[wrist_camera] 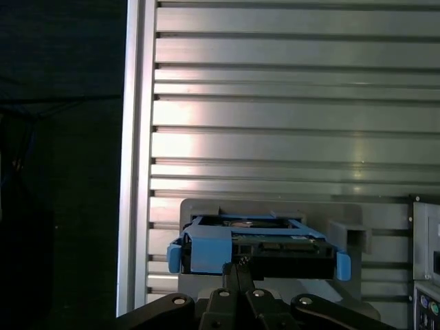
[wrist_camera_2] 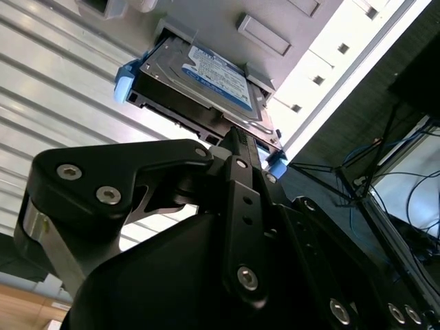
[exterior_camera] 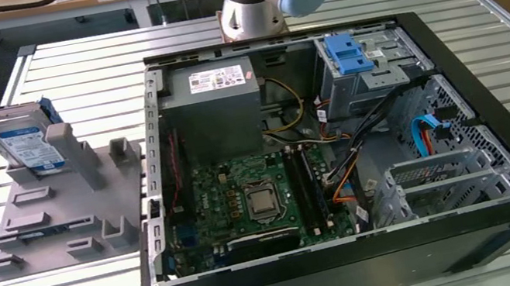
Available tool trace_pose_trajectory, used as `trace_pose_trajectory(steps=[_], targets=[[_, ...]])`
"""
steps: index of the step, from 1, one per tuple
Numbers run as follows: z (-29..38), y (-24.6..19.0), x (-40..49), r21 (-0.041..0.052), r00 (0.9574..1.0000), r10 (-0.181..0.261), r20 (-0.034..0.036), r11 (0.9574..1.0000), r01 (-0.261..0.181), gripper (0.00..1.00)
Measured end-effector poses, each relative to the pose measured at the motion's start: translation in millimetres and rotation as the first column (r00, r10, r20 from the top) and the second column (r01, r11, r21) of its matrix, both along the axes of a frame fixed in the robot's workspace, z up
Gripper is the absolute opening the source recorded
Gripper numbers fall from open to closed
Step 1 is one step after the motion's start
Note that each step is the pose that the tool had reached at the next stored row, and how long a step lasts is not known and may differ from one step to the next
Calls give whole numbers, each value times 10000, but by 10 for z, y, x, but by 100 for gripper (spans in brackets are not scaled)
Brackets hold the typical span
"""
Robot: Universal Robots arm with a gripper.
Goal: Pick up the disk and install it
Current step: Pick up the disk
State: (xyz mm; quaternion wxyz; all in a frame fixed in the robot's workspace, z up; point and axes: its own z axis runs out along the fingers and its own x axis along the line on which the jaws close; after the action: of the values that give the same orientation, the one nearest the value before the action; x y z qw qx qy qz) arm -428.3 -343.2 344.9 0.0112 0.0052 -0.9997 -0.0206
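Gripper (wrist_camera: 238, 265) fingers pressed together, nothing clamped; disk (wrist_camera: 275, 245) dead ahead of the tips, standing on edge in the grey stand (wrist_camera: 347, 232) on the slatted table (wrist_camera: 289, 110). Can't tell whether the tips touch its edge; open PC case (exterior_camera: 338, 136) sits beside the stand.

The disk (wrist_camera_2: 210, 77) sits in a grey holder (wrist_camera_2: 311, 60).

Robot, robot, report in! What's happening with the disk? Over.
Gripper shut, pointing at disk. Disk standing in grey holder, outside computer case.
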Motion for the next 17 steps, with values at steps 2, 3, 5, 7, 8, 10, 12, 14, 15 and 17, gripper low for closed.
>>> trace_pose_trajectory(steps=[2,3,5,7,8,10,12,14,15,17], targets=[[0,0,-3,0,10000,52,0,10000,-52,11],[0,0,-5,0,10000,97,0,10000,-97,11],[0,0,-6,0,9998,217,0,9998,-217,11],[0,0,-8,0,9993,374,0,9993,-374,11],[0,0,-8,0,9990,445,-1,9990,-445,11],[1,0,-9,-1,9983,579,-2,9983,-579,11],[0,0,-9,0,9975,701,0,9975,-701,11],[0,0,-9,0,9969,790,0,9969,-790,11],[0,0,-9,0,9967,817,1,9967,-817,11],[0,0,-9,0,9965,837,0,9965,-837,11]])
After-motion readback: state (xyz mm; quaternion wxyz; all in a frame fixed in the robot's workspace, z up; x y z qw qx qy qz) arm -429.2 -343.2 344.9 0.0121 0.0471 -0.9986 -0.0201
